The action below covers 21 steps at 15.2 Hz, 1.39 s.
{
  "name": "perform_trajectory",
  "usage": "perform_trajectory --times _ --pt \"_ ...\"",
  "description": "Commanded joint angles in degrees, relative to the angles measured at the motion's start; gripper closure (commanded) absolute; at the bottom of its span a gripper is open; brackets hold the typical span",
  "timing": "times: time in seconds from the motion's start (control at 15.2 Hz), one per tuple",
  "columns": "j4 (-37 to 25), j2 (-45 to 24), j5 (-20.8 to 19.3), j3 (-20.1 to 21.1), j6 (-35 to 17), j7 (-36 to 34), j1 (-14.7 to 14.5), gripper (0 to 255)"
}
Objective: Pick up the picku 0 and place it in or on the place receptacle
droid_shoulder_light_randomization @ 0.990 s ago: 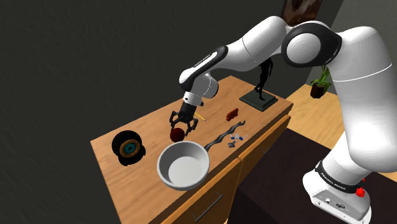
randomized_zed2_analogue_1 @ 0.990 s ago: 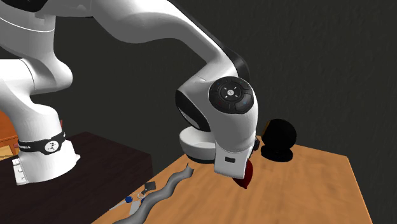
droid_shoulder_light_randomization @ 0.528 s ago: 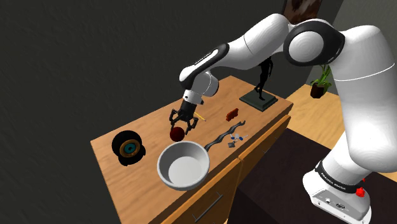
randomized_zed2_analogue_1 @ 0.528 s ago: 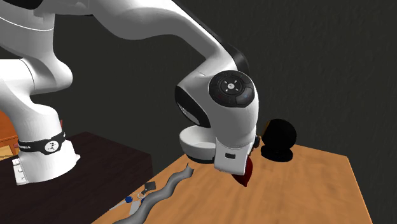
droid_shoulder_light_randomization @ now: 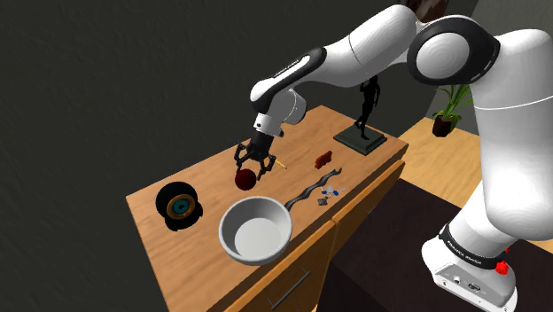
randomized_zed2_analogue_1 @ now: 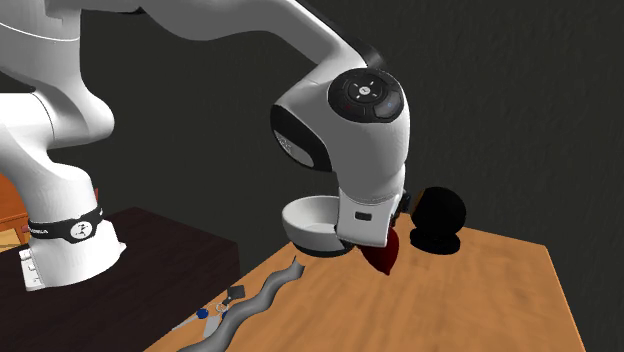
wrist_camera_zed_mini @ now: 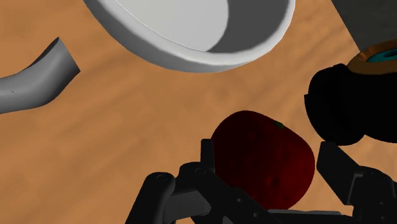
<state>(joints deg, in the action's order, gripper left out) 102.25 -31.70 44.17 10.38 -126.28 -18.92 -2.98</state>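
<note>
1. At the far left of the shoulder view, a black round thing point(droid_shoulder_light_randomization: 180, 206) with a teal centre stands on the wooden desk point(droid_shoulder_light_randomization: 211, 173), near the desk's left end.
2. To its right, by the front edge, a white bowl point(droid_shoulder_light_randomization: 255, 230) sits upright.
3. Just behind the bowl my claw point(droid_shoulder_light_randomization: 253, 165) points down at the desk. It is closed partway around a dark red apple point(droid_shoulder_light_randomization: 245, 180). In the wrist view my two black fingers point(wrist_camera_zed_mini: 207, 162) press on opposite sides of the apple, so I have hold of it.
4. The apple hangs under my claw, close to the bowl's far rim but not over the bowl, and well apart from the black round thing. In the second exterior view its underside seems a little clear of the wood.
5. Right of the bowl a grey wavy strip point(droid_shoulder_light_randomization: 308, 191) lies flat on the desk. A few small bits point(droid_shoulder_light_randomization: 330, 191) lie just beside its right end, too small to name.
6. Behind the strip lies a small reddish-brown object point(droid_shoulder_light_randomization: 324, 159).
7. Further right, near the desk's end, a black figurine stands upright on a dark flat base point(droid_shoulder_light_randomization: 361, 139).
8. Beyond the desk there is a potted plant point(droid_shoulder_light_randomization: 447, 113). My stand point(droid_shoulder_light_randomization: 470, 266) is at the lower right.
</note>
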Motion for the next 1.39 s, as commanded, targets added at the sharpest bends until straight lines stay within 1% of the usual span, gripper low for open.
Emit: perform_trajectory --times 0.0,1.19,1.32 --pt "-0.2 1.0 -0.3 -0.1 0.9 -0.9 0.0 255" --pt "-2.1 8.6 -2.8 -0.7 8.6 -7.5 0.3 255" --pt "2.5 12.0 -1.6 0.1 6.7 -7.6 -0.6 255"
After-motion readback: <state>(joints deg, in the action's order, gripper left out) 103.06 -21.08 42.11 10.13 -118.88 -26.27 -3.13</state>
